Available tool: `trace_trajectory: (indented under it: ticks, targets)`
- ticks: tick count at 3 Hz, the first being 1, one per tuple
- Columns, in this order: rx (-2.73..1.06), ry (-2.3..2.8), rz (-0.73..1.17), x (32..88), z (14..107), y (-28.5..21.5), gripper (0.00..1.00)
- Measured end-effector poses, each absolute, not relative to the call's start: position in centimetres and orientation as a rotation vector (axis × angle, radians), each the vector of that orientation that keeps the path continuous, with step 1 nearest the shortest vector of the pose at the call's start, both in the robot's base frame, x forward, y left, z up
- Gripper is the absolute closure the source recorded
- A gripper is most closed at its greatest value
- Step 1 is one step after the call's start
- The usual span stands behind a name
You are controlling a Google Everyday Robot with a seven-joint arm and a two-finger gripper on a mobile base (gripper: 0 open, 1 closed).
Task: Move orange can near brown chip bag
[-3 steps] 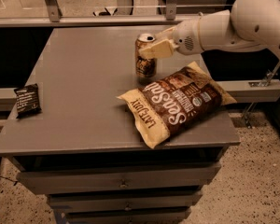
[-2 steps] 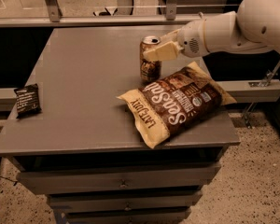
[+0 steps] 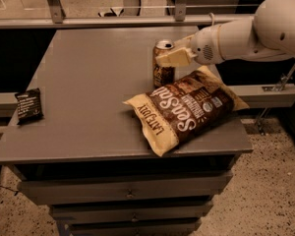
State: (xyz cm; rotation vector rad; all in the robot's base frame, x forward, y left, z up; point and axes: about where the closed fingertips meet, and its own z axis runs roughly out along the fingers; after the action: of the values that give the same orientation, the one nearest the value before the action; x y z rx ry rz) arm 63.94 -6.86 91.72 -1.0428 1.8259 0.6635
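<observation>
The orange can is upright at the back right of the grey table, right beside the upper left edge of the brown chip bag. The bag lies flat near the table's front right corner, its white lettering facing up. My gripper reaches in from the right and is opening around the upper part of the can. One cream finger crosses the can's front and the other is hidden behind it. I cannot tell whether the can's base touches the tabletop.
A small flat black packet lies near the table's left edge. A metal rail runs behind the table. Drawers sit below the front edge. My white arm spans the right side.
My gripper has carried the orange can to the right, closer to the brown chip bag. The bag and the black packet have not moved.
</observation>
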Motion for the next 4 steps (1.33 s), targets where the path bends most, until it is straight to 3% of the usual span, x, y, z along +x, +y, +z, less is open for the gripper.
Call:
trace_trajectory:
  ticks: [1,2,4]
  targets:
    - [-1.039,1.831,0.662,63.6,91.6,-7.1,0.06]
    - [-1.038,1.835,0.659,63.4,91.5,-7.4,0.0]
    - [-1.011,1.808,0.615,62.3,91.2,-10.3,0.0]
